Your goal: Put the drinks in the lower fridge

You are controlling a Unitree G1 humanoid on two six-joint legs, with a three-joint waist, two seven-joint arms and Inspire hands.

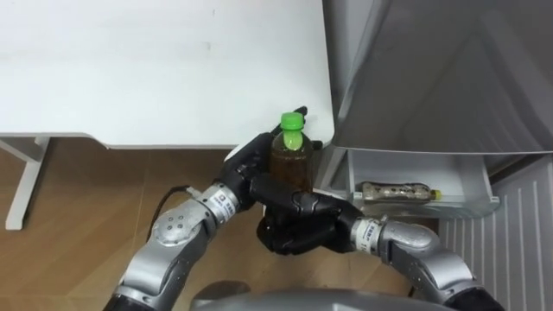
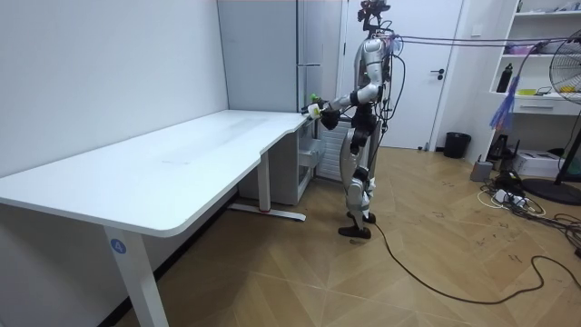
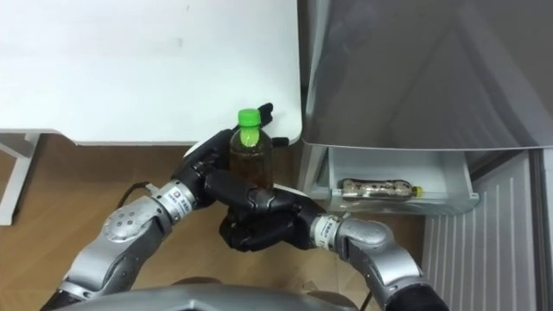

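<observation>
A bottle of brown drink (image 1: 292, 161) with a green cap stands upright between my two hands, just off the white table's corner. My left hand (image 1: 249, 161) is open, its fingers reaching behind the bottle from the left. My right hand (image 1: 298, 220) wraps the bottle's lower part and base from the front. To the right, the fridge's lower drawer (image 1: 421, 164) stands pulled out, and a second bottle (image 1: 394, 191) lies on its side in it. In the room view I stand at the far end of the table beside the grey fridge (image 2: 263, 54), holding the bottle (image 2: 313, 110) at waist height.
The white table (image 1: 173, 69) spans the upper left, its rounded corner close to the bottle. The grey fridge door (image 1: 441, 69) overhangs the drawer at the upper right. Wooden floor (image 1: 86, 207) lies below.
</observation>
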